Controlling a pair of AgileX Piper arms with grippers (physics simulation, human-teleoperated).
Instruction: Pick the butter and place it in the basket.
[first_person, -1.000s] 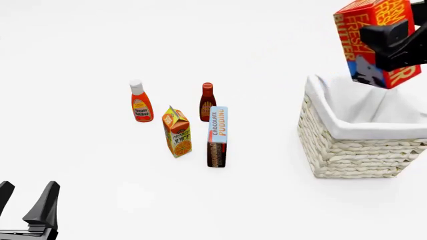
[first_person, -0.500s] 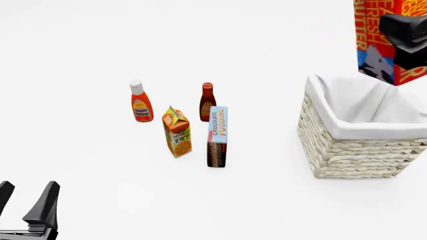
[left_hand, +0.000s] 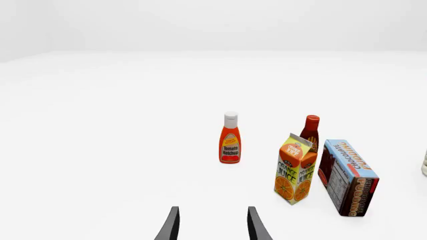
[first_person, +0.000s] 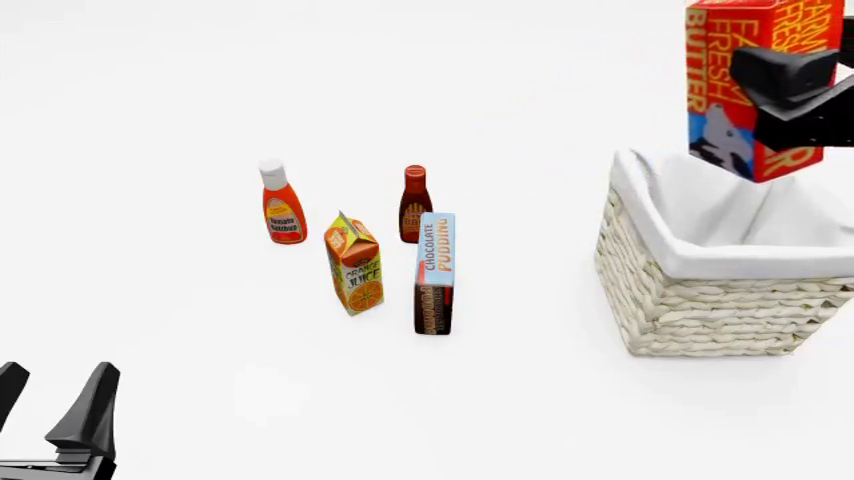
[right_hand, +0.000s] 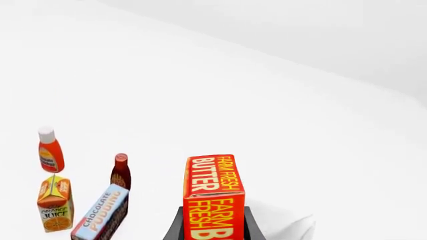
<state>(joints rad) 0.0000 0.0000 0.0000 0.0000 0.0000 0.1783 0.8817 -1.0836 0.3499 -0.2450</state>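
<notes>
The butter (first_person: 727, 95), a red-and-orange carton with a blue cow picture, hangs upright in the air over the far part of the basket (first_person: 707, 315). My right gripper (first_person: 787, 85) is shut on it from the right side. In the right wrist view the butter (right_hand: 212, 192) stands between the dark fingers (right_hand: 175, 229), and a bit of white lining (right_hand: 288, 227) shows beside it. The cream wicker basket sits at the table's right with nothing visible inside. My left gripper (first_person: 56, 378) rests open at the near left corner, fingers (left_hand: 172, 222) apart, holding nothing.
A group of groceries stands at the table's middle: a ketchup bottle (first_person: 280, 205), a dark sauce bottle (first_person: 415, 200), an orange juice carton (first_person: 355, 265) and a tall chocolate pudding box (first_person: 434, 272). They are well left of the basket.
The butter went from tilted to upright in the right gripper, swung right, then came back left and slightly lower over the basket. The left arm has not moved.
</notes>
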